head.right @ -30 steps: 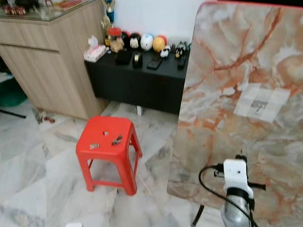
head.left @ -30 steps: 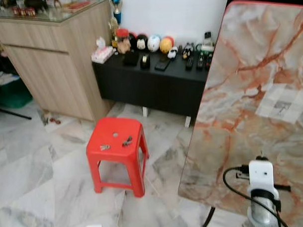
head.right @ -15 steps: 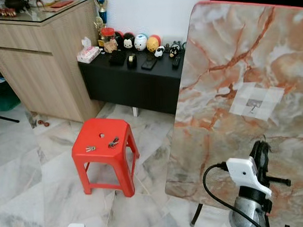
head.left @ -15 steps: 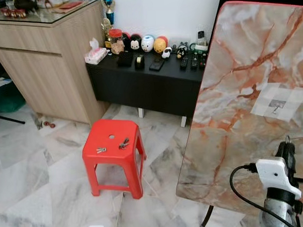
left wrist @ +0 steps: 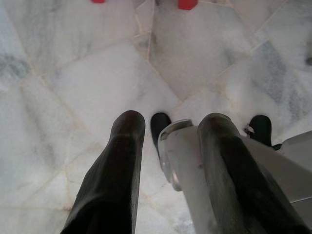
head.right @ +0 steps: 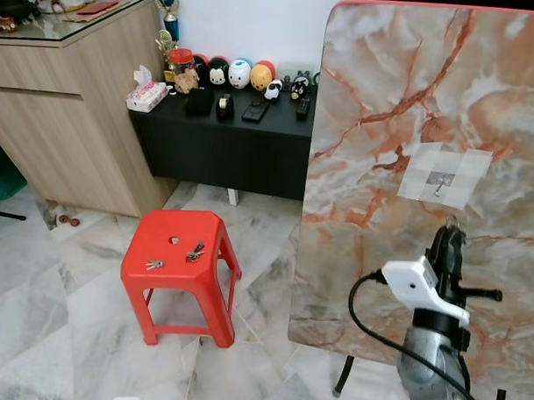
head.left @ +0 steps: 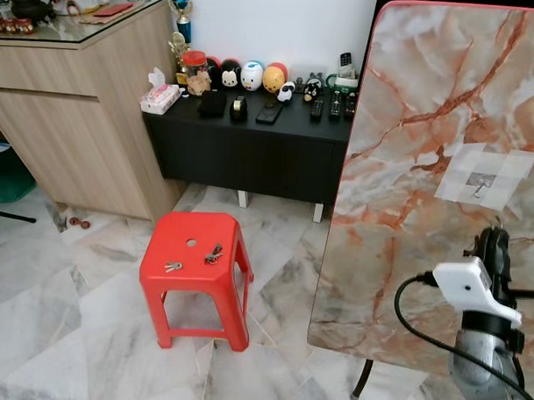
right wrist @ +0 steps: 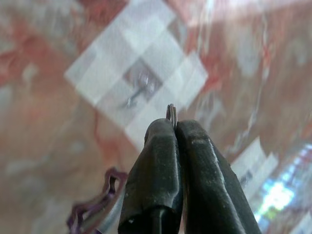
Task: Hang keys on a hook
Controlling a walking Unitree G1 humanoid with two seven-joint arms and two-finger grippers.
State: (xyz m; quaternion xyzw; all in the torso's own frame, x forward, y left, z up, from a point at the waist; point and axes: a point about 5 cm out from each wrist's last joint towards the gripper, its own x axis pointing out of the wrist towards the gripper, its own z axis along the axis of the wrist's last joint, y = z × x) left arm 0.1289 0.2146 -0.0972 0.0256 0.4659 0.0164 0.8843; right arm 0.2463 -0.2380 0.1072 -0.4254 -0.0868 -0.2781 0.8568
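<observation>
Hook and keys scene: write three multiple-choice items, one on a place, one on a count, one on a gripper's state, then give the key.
1. Where is the hook?
A. taped to the marble board
B. on the wooden cabinet
C. on the red stool

2. How many sets of keys lie on the stool?
A. none
B. two
C. five

3. How is the right gripper?
A. wide open
B. shut on a key ring
C. resting on the floor

Key: 1 A, the hook sits in a tape patch on the board. 2 B, two small bunches lie on the seat. 3 B, the fingers pinch a thin ring near the hook.
</observation>
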